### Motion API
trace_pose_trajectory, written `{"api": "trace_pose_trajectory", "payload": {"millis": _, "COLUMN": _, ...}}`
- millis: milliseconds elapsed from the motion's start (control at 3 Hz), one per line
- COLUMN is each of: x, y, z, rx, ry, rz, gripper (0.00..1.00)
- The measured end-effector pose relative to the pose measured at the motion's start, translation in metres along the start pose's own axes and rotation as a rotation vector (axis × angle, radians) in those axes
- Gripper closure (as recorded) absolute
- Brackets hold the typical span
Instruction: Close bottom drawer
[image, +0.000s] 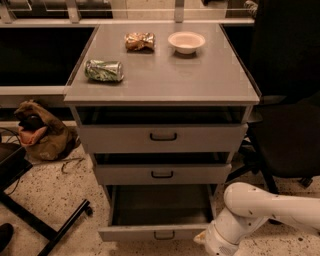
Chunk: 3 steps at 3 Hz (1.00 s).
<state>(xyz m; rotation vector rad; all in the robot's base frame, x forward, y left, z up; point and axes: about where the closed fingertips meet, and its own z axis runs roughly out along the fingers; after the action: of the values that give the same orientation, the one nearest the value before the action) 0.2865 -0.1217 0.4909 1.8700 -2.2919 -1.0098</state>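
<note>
At the far left, a brown bag (42, 134) slumps on the speckled floor (60, 187) against the wall, and near it the black legs of a stand (47, 227) cross the lower left corner.

Right of these stands a grey metal cabinet (200, 80). On its flat top, a crushed green can (104, 70) lies on its side towards the left edge. A crumpled gold wrapper (139, 41) sits farther back, and a white bowl (186, 42) stands just to its right.

Below the top there are three drawers. The top drawer (120, 137) and the middle drawer (125, 174) each sit slightly out from the frame, with a dark gap above each front. The bottom drawer (130, 233) is pulled well out towards the near side. Its inside shows dark and bare, and its low front panel with a small loop handle (164, 235) is near the lower edge of the view.

The gripper's fingers are out of view below the lower edge of the view, at the tip of the white arm (270, 207). They are wide apart, but whether they touch the panel cannot be told.

A black office chair (290, 135) stands at the far right.
</note>
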Motion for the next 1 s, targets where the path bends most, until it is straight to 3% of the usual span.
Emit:
{"api": "trace_pose_trajectory", "payload": {"millis": 333, "x": -0.005, "y": -0.037, "z": 0.042, "rx": 0.033, "ry": -0.041, "rz": 0.002, "gripper": 0.00}}
{"api": "trace_pose_trajectory", "payload": {"millis": 667, "x": -0.005, "y": -0.057, "z": 0.080, "rx": -0.015, "ry": -0.036, "rz": 0.005, "gripper": 0.00}}
{"api": "trace_pose_trajectory", "payload": {"millis": 1000, "x": -0.005, "y": -0.057, "z": 0.080, "rx": -0.015, "ry": -0.036, "rz": 0.005, "gripper": 0.00}}
